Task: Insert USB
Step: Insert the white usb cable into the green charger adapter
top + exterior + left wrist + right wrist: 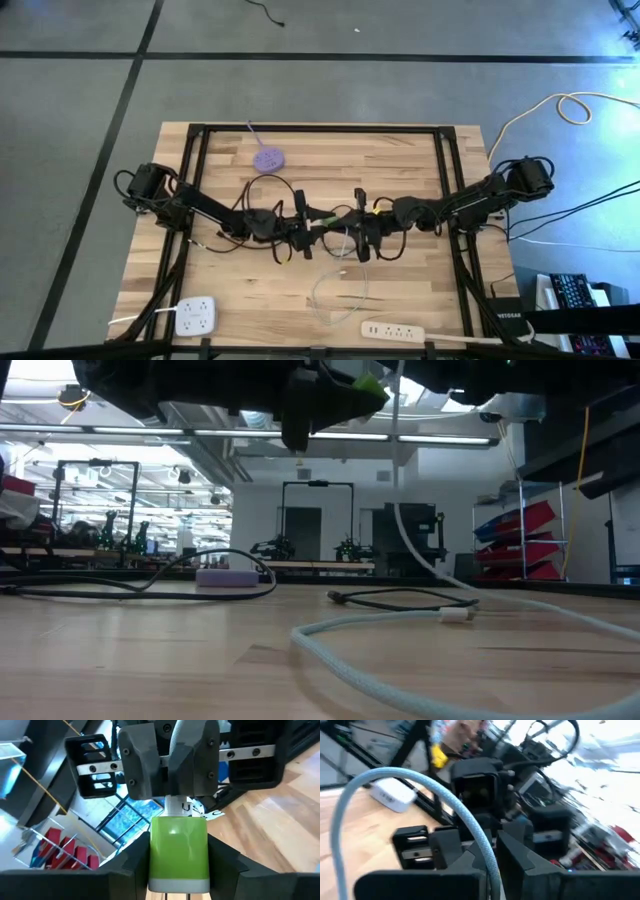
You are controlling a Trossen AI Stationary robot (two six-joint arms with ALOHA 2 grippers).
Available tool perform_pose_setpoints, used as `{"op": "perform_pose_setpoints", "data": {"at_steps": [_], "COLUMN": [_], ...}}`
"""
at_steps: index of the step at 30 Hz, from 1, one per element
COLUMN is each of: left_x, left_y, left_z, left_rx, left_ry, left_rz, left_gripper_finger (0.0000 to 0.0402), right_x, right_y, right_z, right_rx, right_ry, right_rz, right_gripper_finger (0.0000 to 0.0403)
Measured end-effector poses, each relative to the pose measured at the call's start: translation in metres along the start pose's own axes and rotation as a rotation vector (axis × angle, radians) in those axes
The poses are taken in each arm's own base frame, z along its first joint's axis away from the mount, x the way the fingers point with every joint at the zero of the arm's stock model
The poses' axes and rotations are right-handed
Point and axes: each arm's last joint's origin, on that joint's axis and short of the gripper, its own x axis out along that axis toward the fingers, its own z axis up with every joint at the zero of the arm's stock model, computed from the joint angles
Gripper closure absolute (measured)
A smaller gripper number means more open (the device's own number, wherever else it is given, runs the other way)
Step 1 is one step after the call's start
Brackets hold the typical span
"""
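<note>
Left gripper (177, 870), above desk (420, 170) middle, clamped on green charger (178, 847). Right gripper (170, 775) faces it, fingers pinched tight on USB plug (176, 806) of pale cable (420, 785). Plug sits just in front of charger, tip to face. Both lie along left-right line. Cable hangs down, loops near front edge.

The left gripper (308, 226) and right gripper (352, 226) meet above the middle of the table (420, 165), the charger block (325, 217) between them. A cable (335, 290) loops on the table just nearer than them. A round disc (268, 158) lies farther back, left of centre. Two power strips sit at the near edge: one (196, 316) left, one (393, 330) right.
</note>
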Motion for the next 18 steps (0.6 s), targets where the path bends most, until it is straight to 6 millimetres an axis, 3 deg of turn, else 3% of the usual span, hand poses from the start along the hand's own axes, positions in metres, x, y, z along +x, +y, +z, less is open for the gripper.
{"op": "perform_pose_setpoints", "data": {"at_steps": [5,9,13,18], "left_x": [-0.0002,-0.0004,-0.0001,-0.0004], "left_y": [0.0,-0.0017,0.0006,-0.0011], "left_z": [0.0001,0.0003,0.0007,0.0007], "left_rx": [-0.001,0.013,0.008,0.014], "left_ry": [0.006,-0.005,0.005,0.0], "left_rz": [0.006,-0.018,0.013,-0.007], "left_gripper_finger": [0.0278,0.0278,0.0278,0.0278], "right_x": [0.0,0.0001,0.0,0.0002], "right_y": [-0.0036,-0.0008,-0.0063,-0.0038], "right_z": [-0.0025,-0.004,-0.0033,-0.0044], "right_rx": [0.005,0.008,0.011,-0.009], "right_ry": [0.024,-0.034,0.005,-0.019], "right_rz": [-0.036,0.083,-0.028,0.033], "right_gripper_finger": [0.0393,0.0393,0.0393,0.0393]}}
